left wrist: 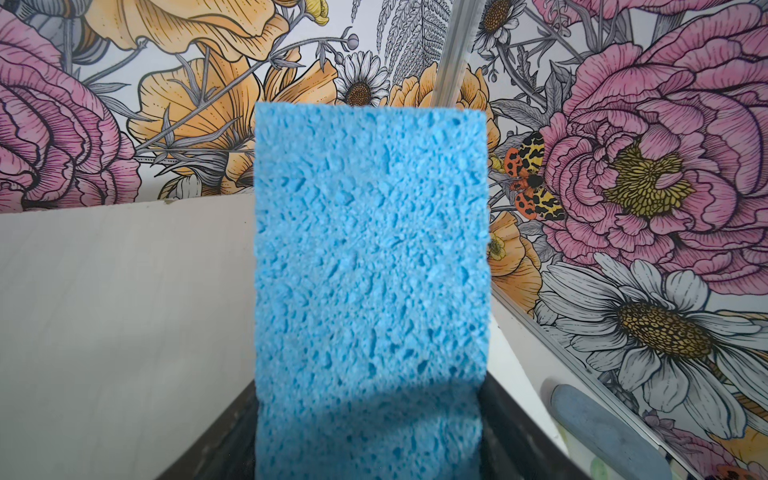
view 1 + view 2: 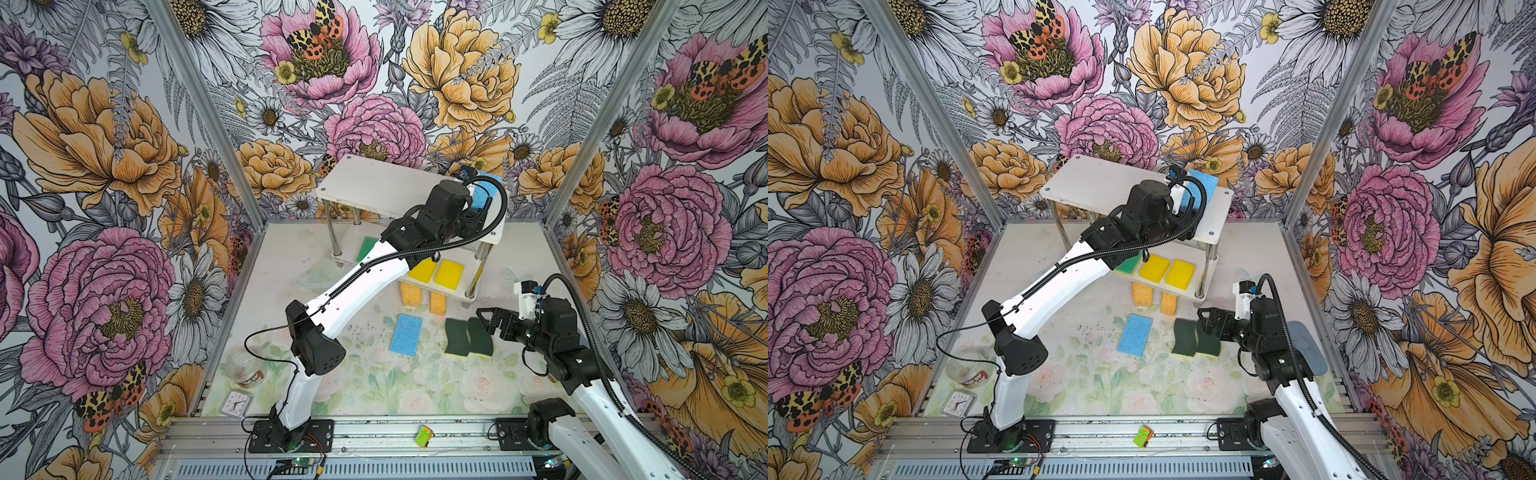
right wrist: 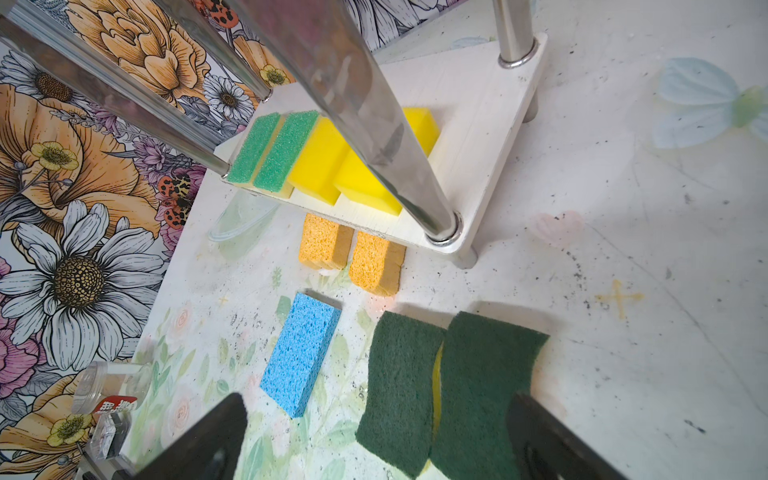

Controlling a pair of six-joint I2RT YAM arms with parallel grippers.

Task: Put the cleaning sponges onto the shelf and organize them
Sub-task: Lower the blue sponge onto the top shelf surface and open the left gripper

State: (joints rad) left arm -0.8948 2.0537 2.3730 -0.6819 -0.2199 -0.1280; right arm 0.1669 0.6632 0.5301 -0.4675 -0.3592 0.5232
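The left gripper (image 1: 370, 451), jaws flanking the blue sponge (image 1: 370, 249) (squeezing or not, nobody can tell), should set it flat and square on the shelf's (image 2: 374, 183) top board.

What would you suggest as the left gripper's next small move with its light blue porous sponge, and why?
Probably lower it onto the top board of the white two-tier shelf and release: the left gripper holds the light blue porous sponge over that board's right end, where bare surface shows beside it.
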